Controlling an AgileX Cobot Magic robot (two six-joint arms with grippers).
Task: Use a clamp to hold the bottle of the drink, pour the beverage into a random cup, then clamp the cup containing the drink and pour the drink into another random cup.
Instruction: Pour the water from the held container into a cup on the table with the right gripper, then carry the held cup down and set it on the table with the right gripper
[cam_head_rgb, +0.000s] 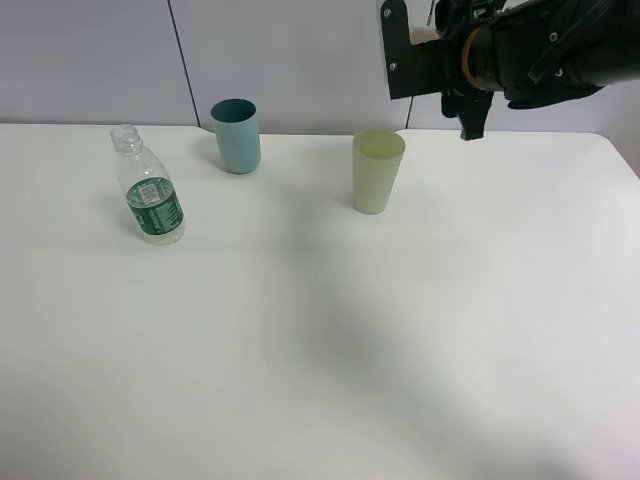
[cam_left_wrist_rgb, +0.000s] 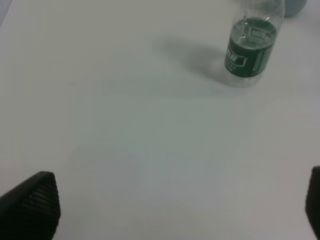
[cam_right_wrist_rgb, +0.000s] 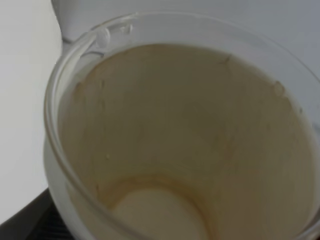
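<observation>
Left to right: bottle of the drink (cam_head_rgb: 148, 189) stands upright on the bench (cam_head_rgb: 300, 350) at far left, cap off, green label band, only a little clear liquid that I can make out in it. My left end effector (cam_left_wrist_rgb: 175, 210) is released, jaws spread wide, hovering over bare bench with the bottle well ahead of it, not touching anything. Teal tumbler (cam_head_rgb: 236, 135) sits behind, near the back edge, untouched. Pale yellow-green tumbler (cam_head_rgb: 378, 170) stands upright mid-bench, well apart from the bottle. Up at top right my right end effector (cam_head_rgb: 440, 50) is clenched on the white-rimmed cup (cam_right_wrist_rgb: 180, 140), lifted clear of the bench, above and a bit right of the green tumbler; wrist view looks straight into the cream inside, can't tell if any clear liquid is in there. I judge I'm in the second pour, cup to tumbler. Next move: bring the cup's lip over the green tumbler's mouth, then tilt slowly so nothing misses the rim.
</observation>
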